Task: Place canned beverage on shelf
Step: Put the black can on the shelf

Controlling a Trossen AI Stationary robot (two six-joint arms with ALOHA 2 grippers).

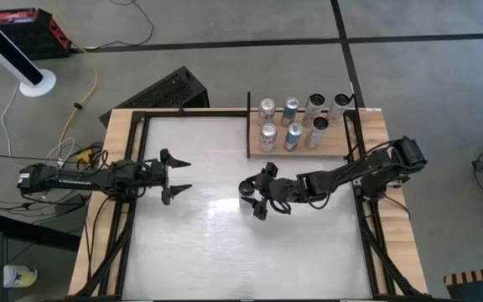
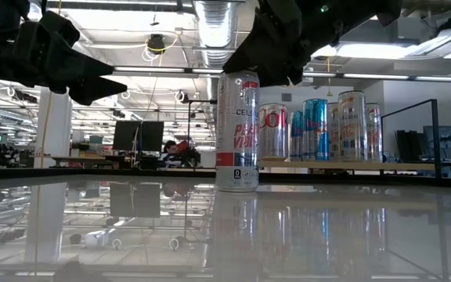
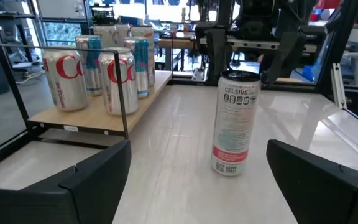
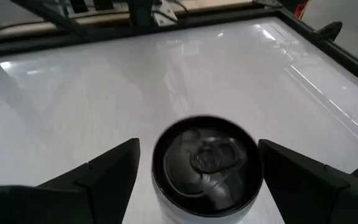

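Observation:
A slim silver can (image 1: 247, 195) with red lettering stands upright on its base on the white tabletop near the middle; it also shows in the low view (image 2: 237, 133) and the left wrist view (image 3: 235, 121). My right gripper (image 1: 256, 195) is open at the can's top (image 4: 205, 162), one finger on either side with a gap to each. The wooden shelf (image 1: 342, 141) with black posts lies at the table's far right and holds several cans (image 1: 292, 134). My left gripper (image 1: 184, 177) is open and empty at the table's left, pointing at the can.
The cans on the shelf (image 3: 86, 121) stand upright in two rows (image 2: 319, 129), with a bare strip of board at its right end. A black frame (image 1: 141, 168) edges the tabletop. A dark crate (image 1: 170, 91) lies on the floor beyond the far edge.

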